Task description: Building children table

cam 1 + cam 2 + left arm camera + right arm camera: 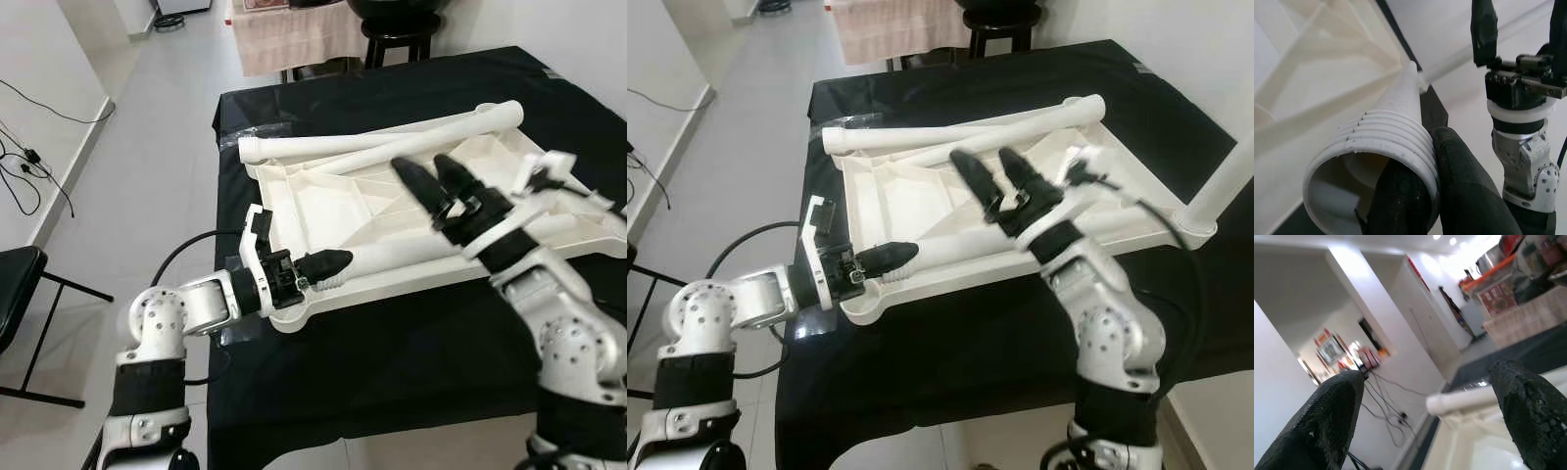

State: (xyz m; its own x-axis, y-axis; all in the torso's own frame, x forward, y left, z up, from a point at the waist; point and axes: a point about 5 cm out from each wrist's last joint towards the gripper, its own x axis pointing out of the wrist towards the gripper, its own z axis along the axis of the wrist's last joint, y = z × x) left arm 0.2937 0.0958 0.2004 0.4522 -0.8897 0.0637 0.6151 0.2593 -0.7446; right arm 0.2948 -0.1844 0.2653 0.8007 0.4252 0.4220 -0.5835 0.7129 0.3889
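Closest to us in the left eye view, our left gripper [328,262] has its jaws clamped on the threaded end of a white table leg [392,257], which lies on the upturned white table panel [323,201] on the black tabletop [392,343]. Our right gripper [431,176] hovers above the panel, jaws apart. Two more legs [382,142] rest across the far edge.

Left wrist view: black fingers [1464,191] pinching the leg's ribbed rim, one inside, one outside.

Right wrist view: both fingertips [1327,416] spread wide, touching nothing.
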